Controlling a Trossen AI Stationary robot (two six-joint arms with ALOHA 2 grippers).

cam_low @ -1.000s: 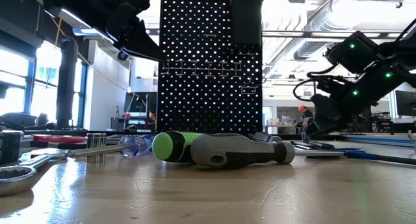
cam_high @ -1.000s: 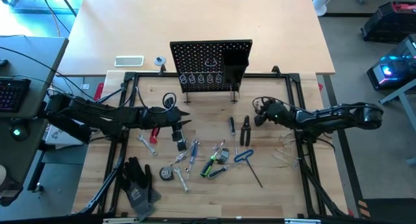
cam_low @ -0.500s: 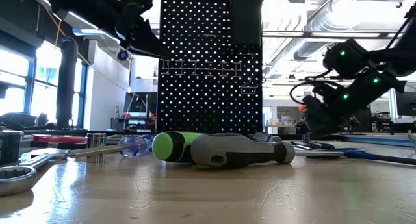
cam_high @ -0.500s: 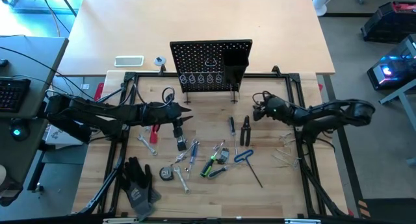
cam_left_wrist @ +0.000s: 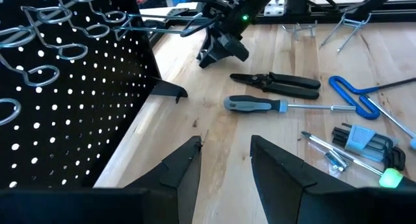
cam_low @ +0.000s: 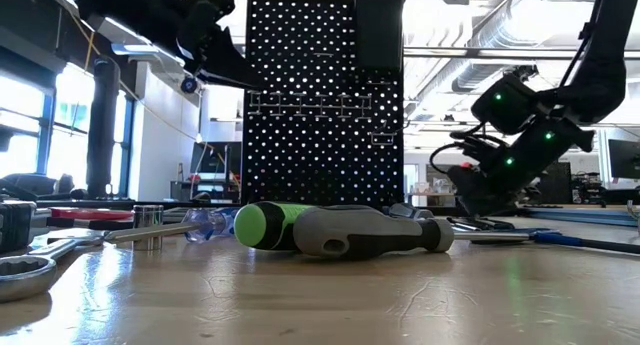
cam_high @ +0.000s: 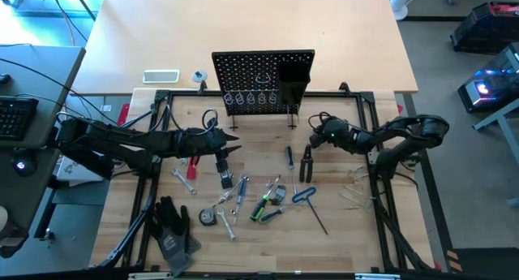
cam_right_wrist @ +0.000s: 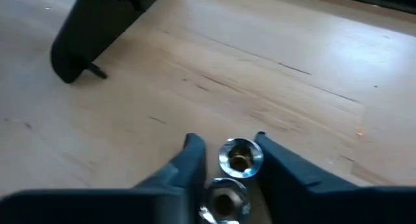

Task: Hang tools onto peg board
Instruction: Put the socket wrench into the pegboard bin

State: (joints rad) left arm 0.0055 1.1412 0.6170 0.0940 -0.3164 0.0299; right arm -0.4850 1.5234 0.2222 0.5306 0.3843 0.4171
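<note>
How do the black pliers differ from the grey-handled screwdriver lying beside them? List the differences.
The black pliers are black all over with two handles; the grey-handled screwdriver has a single grey handle and a thin silver shaft. The pliers lie on the right arm's side, the screwdriver on the left arm's side. Both lie flat on the wooden table, side by side and roughly parallel, not yet hung.

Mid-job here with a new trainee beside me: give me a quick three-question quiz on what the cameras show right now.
1. True or false: the left gripper holds a tool.
2. Which lies nearest the right gripper? A: gloves; B: black pliers; C: green screwdriver.
3. Does any tool hang on the peg board yet?
Key: 1 false, it is open and empty. 2 B. 3 no, none visible.
</note>
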